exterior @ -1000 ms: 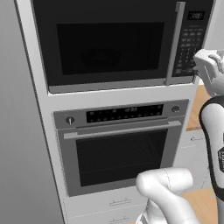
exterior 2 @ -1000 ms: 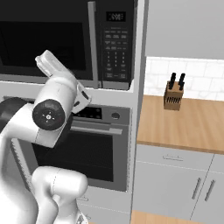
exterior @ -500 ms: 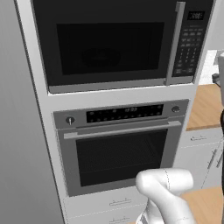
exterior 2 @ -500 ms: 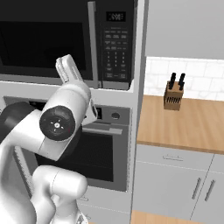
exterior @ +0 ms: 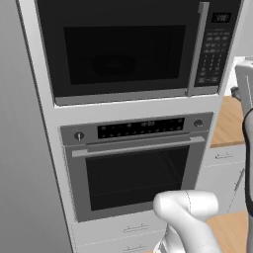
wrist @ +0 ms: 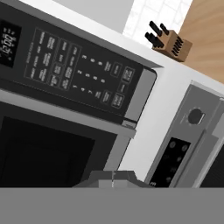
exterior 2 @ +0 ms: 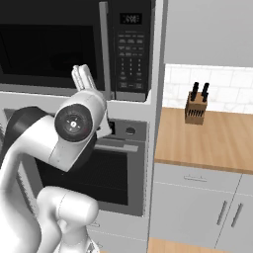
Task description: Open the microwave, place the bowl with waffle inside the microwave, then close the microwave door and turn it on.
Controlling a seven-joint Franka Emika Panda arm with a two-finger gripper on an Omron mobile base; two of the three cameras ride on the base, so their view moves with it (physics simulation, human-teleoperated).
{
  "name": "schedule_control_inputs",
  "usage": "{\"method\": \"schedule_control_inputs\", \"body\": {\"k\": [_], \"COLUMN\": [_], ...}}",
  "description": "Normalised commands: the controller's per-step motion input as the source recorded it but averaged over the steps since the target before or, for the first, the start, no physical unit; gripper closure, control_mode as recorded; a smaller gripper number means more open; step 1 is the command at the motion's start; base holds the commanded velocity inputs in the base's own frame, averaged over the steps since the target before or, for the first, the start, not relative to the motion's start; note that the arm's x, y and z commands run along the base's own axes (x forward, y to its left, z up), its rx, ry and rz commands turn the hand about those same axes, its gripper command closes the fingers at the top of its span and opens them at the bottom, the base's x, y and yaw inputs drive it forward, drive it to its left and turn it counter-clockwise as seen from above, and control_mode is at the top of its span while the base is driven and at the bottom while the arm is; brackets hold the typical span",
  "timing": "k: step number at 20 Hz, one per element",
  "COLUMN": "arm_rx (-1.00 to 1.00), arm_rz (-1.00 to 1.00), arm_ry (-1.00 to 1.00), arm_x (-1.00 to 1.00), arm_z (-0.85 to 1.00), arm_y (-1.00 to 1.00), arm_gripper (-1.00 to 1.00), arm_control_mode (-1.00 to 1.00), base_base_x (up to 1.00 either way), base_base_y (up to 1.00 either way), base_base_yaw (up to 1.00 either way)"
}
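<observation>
Left base view
Microwave [exterior: 133, 49]: one, black, built in at the top, at 12 o'clock.
Microwave door [exterior: 118, 54]: one, flush with the front; one vertical silver handle [exterior: 196, 49] at its right edge.
Keypad [exterior: 213, 52]: one strip, at 2 o'clock.
Oven [exterior: 138, 163]: one, below the microwave, two knobs, one horizontal handle.

Right base view
Gripper [exterior 2: 83, 76]: at 11 o'clock, just in front of the handle's lower end; jaws pressed together, pinching nothing.
Knife block [exterior 2: 196, 108]: one, on the counter [exterior 2: 212, 143] at 2 o'clock, several dark handles.

Hand view
Keypad: one, at 10 o'clock, tilted.
Knife block: one, at 1 o'clock.
Oven knob: one, at 3 o'clock.
</observation>
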Motion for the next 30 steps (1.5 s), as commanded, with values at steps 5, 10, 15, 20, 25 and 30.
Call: {"method": "schedule_control_inputs", "body": {"k": [5,10,15,20,25,30], "arm_rx": [0.05,0.07,0.07,0.07,0.03,0.02], "arm_rz": [0.00,-0.01,-0.02,-0.04,-0.01,0.00], "arm_ry": [-0.05,0.00,0.00,0.00,-0.03,-0.07], "arm_x": [0.41,0.49,0.49,0.37,0.37,0.39], "arm_z": [0.00,-0.01,-0.05,-0.27,-0.15,0.00], "arm_y": [0.00,-0.02,-0.10,-0.20,-0.02,0.00], "arm_gripper": [1.00,1.00,1.00,1.00,1.00,1.00], "arm_control_mode": [-1.00,-1.00,-1.00,-1.00,-1.00,-1.00], "base_base_x": [0.00,0.00,0.00,0.00,0.00,0.00], "base_base_y": [0.00,0.00,0.00,0.00,0.00,0.00], "base_base_yaw": [0.00,0.00,0.00,0.00,0.00,0.00]}}
